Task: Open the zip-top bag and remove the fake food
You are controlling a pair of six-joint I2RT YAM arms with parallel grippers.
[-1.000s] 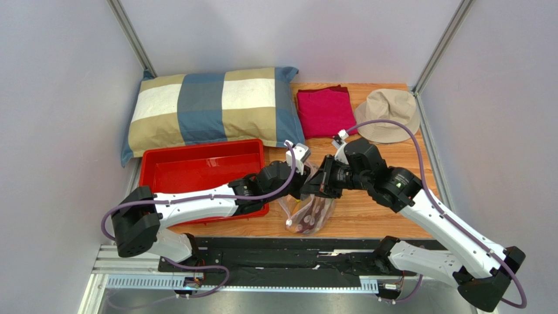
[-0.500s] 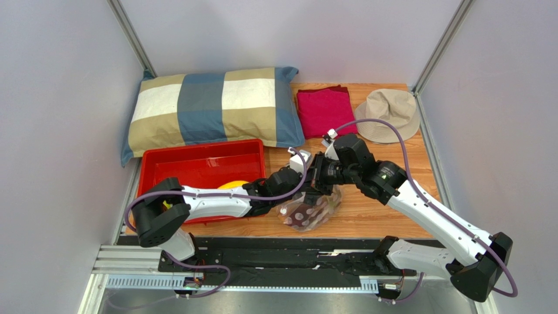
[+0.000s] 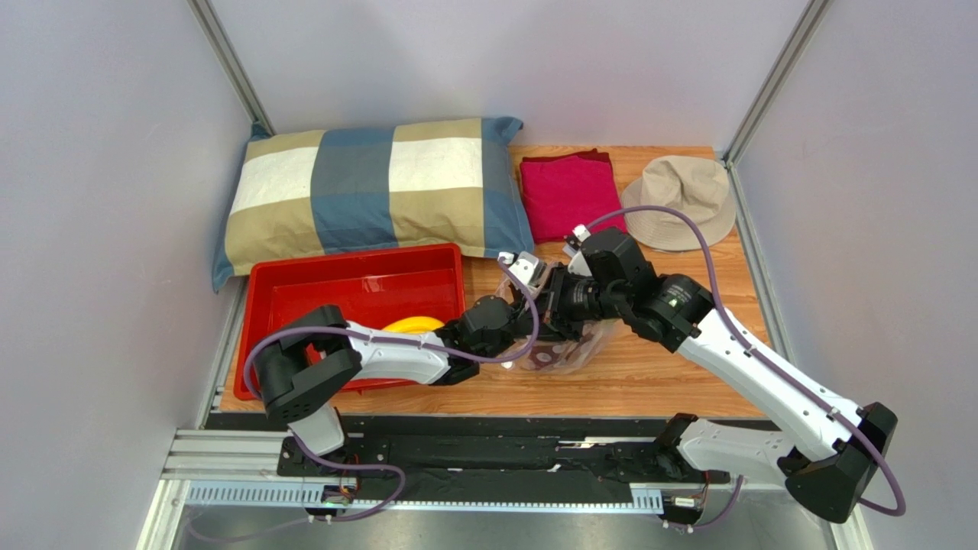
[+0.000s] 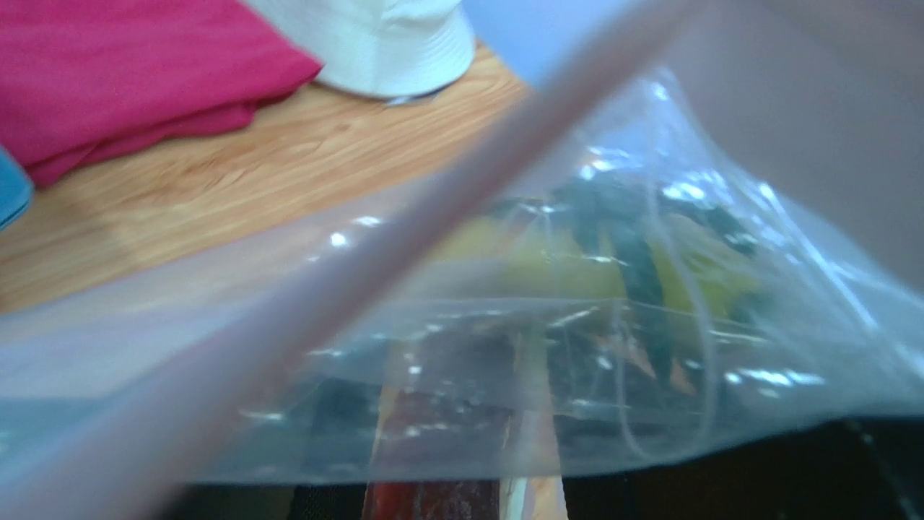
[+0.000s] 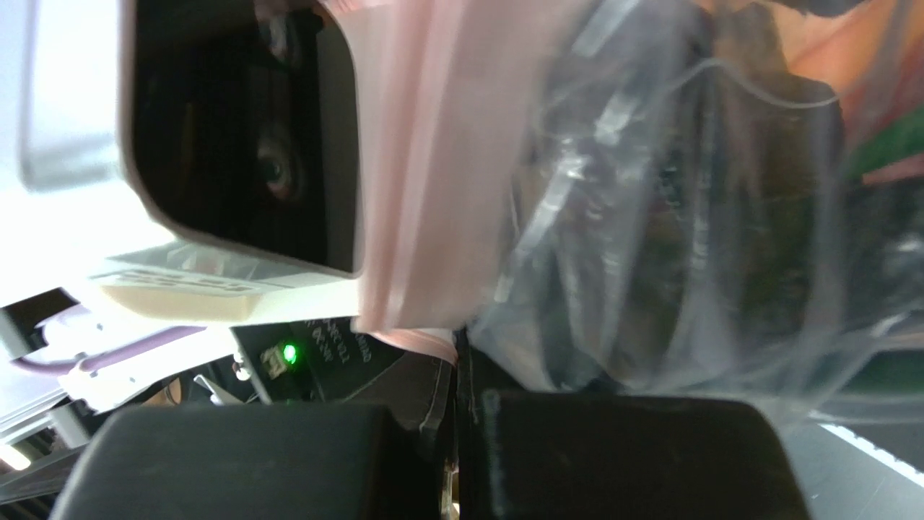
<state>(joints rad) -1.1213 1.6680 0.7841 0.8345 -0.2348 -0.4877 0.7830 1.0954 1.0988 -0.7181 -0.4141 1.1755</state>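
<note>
I see the bag [image 3: 567,347] on the table [image 3: 643,384], just right of the red tray [image 3: 287,300], with food [image 4: 607,271] inside. My right claw [image 3: 559,307] is clenched on its pink zip edge [image 5: 418,163]. My left claw [image 3: 534,335] is against the bag; it is half open; I cannot tell whether it is moving. A yellow piece [image 3: 413,324] lies in the tray.

Wood table [image 3: 626,384]. Back L: checked pillow [image 3: 373,195]. Front L: red tray [image 3: 344,296]. Back mid: red folded cloth [image 3: 568,195]. Back R: tan bucket hat [image 3: 680,201]. Front mid: zip-top bag [image 3: 571,351], bottom on wood.

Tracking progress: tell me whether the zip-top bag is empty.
No, yellow and dark green fake food shows inside the clear zip-top bag.
</note>
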